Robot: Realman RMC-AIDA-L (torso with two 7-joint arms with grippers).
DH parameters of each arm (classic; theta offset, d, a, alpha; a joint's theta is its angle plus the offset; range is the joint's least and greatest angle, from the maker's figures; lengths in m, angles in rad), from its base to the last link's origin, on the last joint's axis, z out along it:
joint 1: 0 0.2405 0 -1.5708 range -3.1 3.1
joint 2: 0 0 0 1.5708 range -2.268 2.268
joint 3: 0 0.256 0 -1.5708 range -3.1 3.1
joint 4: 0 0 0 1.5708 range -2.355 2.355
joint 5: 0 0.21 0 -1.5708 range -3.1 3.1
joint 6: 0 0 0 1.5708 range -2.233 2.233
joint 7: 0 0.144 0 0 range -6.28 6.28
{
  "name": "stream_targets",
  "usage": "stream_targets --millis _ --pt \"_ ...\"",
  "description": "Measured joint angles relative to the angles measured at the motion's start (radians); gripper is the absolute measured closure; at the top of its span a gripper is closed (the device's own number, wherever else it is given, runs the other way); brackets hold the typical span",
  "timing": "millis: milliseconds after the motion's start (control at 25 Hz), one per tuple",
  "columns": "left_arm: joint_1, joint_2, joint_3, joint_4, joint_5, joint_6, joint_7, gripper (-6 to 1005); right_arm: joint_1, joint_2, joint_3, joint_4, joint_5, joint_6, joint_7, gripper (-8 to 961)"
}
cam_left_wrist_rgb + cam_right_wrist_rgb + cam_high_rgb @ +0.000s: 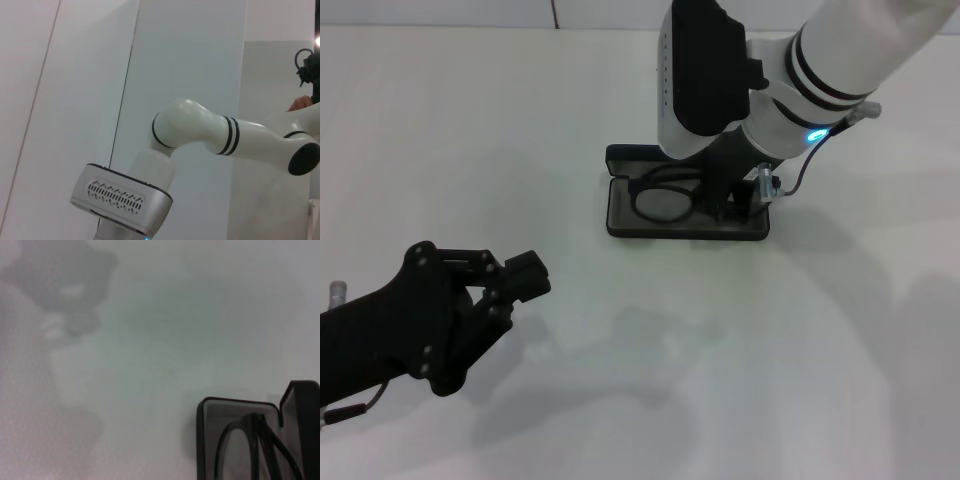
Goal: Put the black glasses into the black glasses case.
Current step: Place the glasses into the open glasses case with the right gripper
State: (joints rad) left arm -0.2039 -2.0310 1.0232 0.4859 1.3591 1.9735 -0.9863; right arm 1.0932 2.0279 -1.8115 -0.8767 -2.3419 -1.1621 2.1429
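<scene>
The black glasses case (620, 228) lies open on the white table, lid (625, 156) standing at its far side. The black glasses (665, 202) lie inside it, one rounded lens showing toward the case's left end. My right gripper (728, 203) reaches down into the right half of the case, over the other half of the glasses. The right wrist view shows the case's grey-lined end (235, 410) with the glasses' frame (231, 437) in it and the lid's edge (300, 400). My left gripper (525, 278) is shut and empty, parked at the near left.
The white table (790, 350) spreads all around the case. The left wrist view shows my right arm (200, 130) against a pale wall. A pale wall meets the table's far edge.
</scene>
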Motion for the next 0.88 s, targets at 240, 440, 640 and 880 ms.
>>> stream_targets --millis 240,440,640,880 --pt "0.001 0.0 0.0 0.0 0.001 -0.001 0.0 935 0.003 0.0 -0.002 0.013 0.004 0.002 0.0 891" --pt "0.002 0.0 0.0 0.0 0.001 -0.001 0.0 935 0.004 0.0 0.0 0.021 0.007 0.01 0.003 891" --pt "0.003 0.0 0.0 0.0 0.002 -0.001 0.0 936 0.004 0.0 0.008 0.025 0.018 0.014 0.003 891" --pt "0.004 0.0 0.0 0.0 0.002 -0.001 0.0 936 0.004 0.0 0.009 0.025 0.018 0.021 0.003 891"
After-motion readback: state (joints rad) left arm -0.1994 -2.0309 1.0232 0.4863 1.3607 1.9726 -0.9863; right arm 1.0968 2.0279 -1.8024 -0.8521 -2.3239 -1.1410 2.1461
